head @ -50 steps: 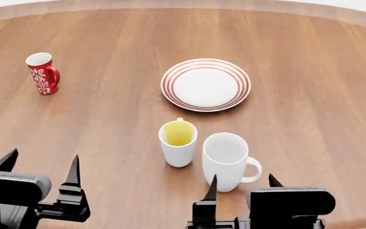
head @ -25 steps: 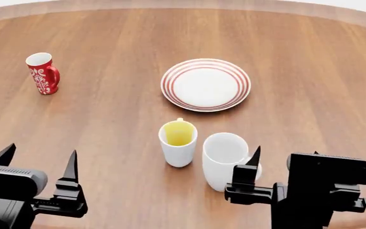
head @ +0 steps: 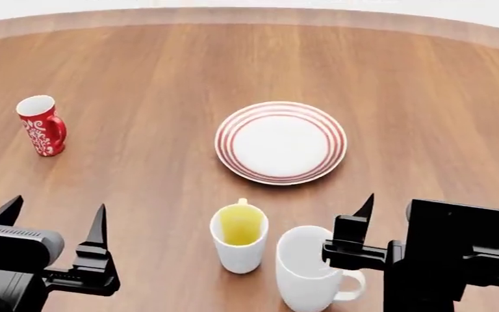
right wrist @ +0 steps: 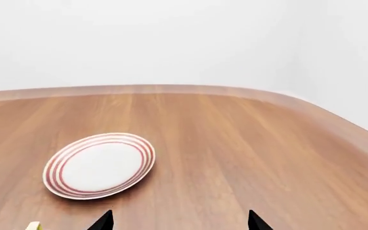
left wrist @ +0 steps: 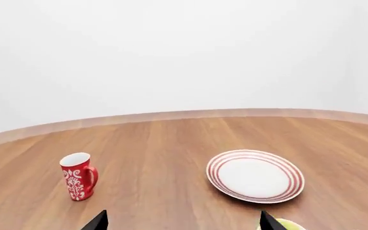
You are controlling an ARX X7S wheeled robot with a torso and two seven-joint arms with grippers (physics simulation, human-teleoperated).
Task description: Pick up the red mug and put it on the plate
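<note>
On the wooden tabletop (head: 145, 78) in front of me, the red mug (head: 41, 125) stands upright far out to my left, its handle turned toward the middle of the tabletop and its white inside showing. It sits alone, well apart from everything else and touched by neither of my arms. The plate (head: 281, 143) lies flat near the centre, with nothing on it, its red rings running round the rim.

Closer to me stand two more mugs, just beside each other: a white mug with a yellow inside (head: 239, 237) and a larger plain white mug (head: 310, 268) to its right, whose handle points right.

My left end effector (head: 54, 224) hangs low at the near left, its two dark fingers spread wide and holding nothing. From its wrist camera I see the red mug (left wrist: 78, 176) and the plate (left wrist: 256, 175) both ahead, with the finger tips just showing at the frame edge.

My right end effector (head: 388, 221) hovers at the near right, partly in front of the larger white mug. Its wrist camera shows two finger tips standing apart with nothing between them, so it is released too, and the plate (right wrist: 99, 165) lies ahead of it.
</note>
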